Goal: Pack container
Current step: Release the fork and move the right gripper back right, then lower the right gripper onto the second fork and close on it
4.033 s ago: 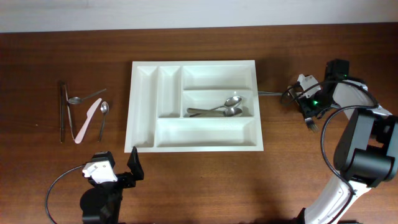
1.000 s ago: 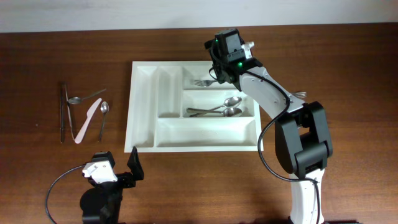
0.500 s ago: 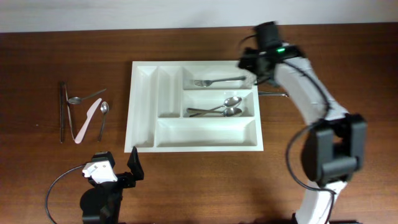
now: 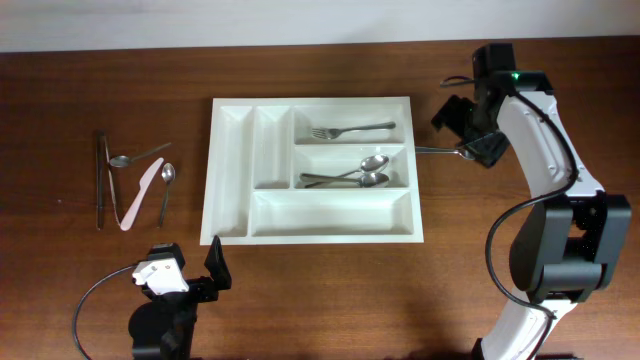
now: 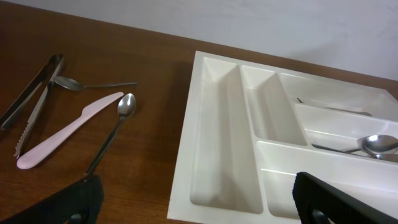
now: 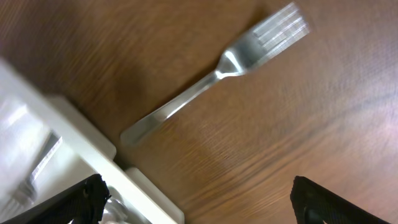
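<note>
White plastic tray [image 4: 229, 180], five compartments, lay flat at mid-table on dark brown wood.

Contents:
- Top long compartment: one steel fork [image 4: 350, 130], lying lengthwise, tines to the left.
- Middle long compartment: two steel spoons [image 4: 362, 173], side by side, bowls to the right.
- Bottom long compartment and both narrow upright compartments: nothing in them.

Loose fork [image 6: 217, 78]: on the table just beside the tray's right edge, handle end near the tray, tines pointing away from it.

Right gripper [image 6: 199, 202]: jaws spread wide, grasping nothing. It hung above the loose fork, and its two dark fingertips [image 6: 74, 199] stood either side of that fork in the wrist view, well clear of it.

Left gripper [image 5: 199, 196]: jaws fully spread, nothing between them. It hung above the near edge of the table, facing the tray's left end and touching nothing.

Left of the tray, well apart from it: metal tongs [image 4: 101, 180], a pink knife [image 4: 142, 190], and two small spoons [image 4: 165, 190].
</note>
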You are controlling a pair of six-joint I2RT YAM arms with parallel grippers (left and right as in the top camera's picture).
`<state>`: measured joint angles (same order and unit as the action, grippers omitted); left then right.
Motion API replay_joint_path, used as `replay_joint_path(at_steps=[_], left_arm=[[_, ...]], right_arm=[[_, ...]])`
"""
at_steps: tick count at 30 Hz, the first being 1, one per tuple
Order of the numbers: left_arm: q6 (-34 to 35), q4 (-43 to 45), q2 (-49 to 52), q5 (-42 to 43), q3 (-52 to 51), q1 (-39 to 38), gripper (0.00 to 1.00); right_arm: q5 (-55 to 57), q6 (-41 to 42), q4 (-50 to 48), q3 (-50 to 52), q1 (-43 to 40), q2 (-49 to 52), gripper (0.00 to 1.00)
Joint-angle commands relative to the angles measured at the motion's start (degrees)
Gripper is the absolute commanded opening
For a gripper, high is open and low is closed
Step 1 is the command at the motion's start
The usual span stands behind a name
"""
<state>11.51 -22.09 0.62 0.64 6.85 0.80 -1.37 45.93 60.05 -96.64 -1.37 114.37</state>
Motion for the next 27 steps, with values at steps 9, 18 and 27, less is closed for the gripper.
replay_joint_path(at_steps=[9, 18, 27], left_arm=[[-0.9, 0.0, -0.3, 0.0, -0.2, 0.2, 0.99], [-0.9, 0.0, -0.3, 0.0, -0.2, 0.2, 0.99], [-0.9, 0.0, -0.3, 0.1, -0.2, 0.2, 0.99]], right_arm=[[4.3, 43.6, -12.3, 6.0, 1.3, 0.6, 0.82], [4.7, 48.1, -14.3, 6.4, 1.3, 6.2, 0.8], [5.1, 49.5, -13.8, 6.5, -1.1, 8.0, 0.8]])
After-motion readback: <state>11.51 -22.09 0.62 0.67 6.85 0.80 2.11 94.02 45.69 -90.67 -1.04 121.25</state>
